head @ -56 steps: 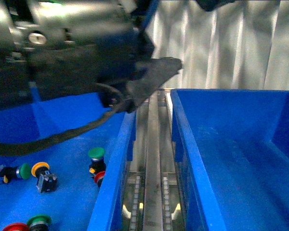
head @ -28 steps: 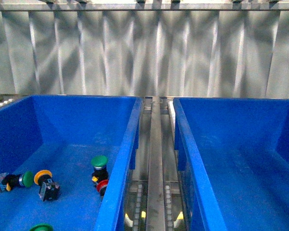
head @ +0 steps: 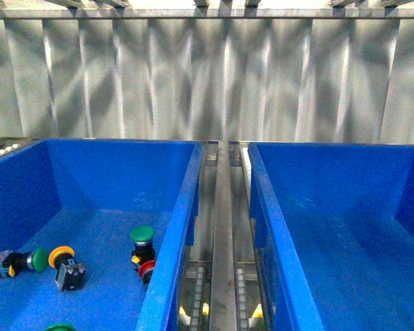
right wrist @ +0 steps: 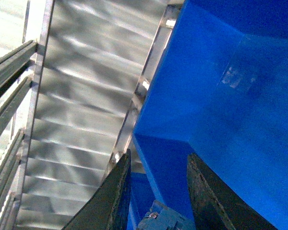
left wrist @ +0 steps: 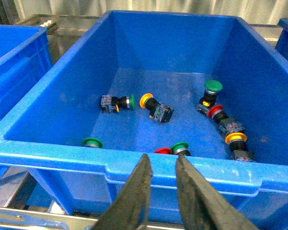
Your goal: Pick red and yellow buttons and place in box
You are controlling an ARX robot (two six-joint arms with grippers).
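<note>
Left gripper [left wrist: 162, 165] narrowly parted, empty; red button [left wrist: 163, 151] just at 12 o'clock. Right gripper [right wrist: 157, 165] parted, empty.

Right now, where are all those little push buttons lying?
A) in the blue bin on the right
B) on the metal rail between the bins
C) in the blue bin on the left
C: the front view shows the buttons on the floor of the left bin, while the right bin shows only bare blue floor.
</note>
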